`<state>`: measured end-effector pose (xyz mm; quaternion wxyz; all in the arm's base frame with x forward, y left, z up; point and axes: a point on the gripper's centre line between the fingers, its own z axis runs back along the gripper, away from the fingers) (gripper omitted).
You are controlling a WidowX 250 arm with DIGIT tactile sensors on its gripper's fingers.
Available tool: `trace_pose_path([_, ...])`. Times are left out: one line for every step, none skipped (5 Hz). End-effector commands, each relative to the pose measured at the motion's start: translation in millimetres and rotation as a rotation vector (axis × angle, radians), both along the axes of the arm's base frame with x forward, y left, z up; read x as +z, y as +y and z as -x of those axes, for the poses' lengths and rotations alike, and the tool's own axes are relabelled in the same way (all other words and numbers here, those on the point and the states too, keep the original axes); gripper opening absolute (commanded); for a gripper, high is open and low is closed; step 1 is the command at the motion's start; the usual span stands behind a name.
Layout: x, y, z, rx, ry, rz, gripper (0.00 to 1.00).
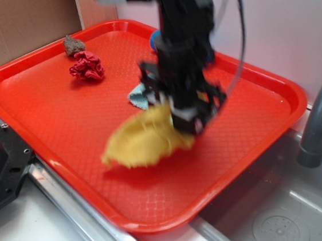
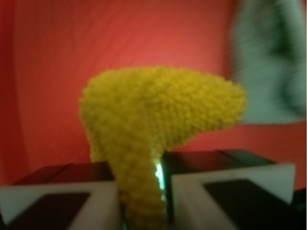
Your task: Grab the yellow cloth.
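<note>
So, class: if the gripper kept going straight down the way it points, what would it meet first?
The gripper is shut on the yellow cloth, which hangs ahead of it. Beyond the cloth lies the red tray, so the cloth would probably press onto the tray first; depth is unclear.

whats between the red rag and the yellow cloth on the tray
Only bare red tray floor lies between the red rag and the yellow cloth, clear in the exterior view. The gripper pinches the cloth's far end.

Red tray [image 1: 46, 120] sits beside the sink [image 1: 288, 226]; on it, a red rag [image 1: 87, 67], brown lump [image 1: 74, 46], and pale blue-green cloth [image 1: 138, 97].
</note>
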<state>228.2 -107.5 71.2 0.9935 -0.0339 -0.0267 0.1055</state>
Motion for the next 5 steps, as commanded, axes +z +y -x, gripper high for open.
trace_pose_path([92,54,4,-0.063,-0.045,0.039,0.0])
trace_pose_path([120,79,14,-0.106,-0.038,0.049,0.0])
trace_pose_path([132,94,24,-0.076,-0.042,0.028,0.0])
trace_pose_path([134,102,31,-0.014,-0.024,-0.004,0.0])
trace_pose_path([129,107,28,0.021,0.003,0.026,0.0])
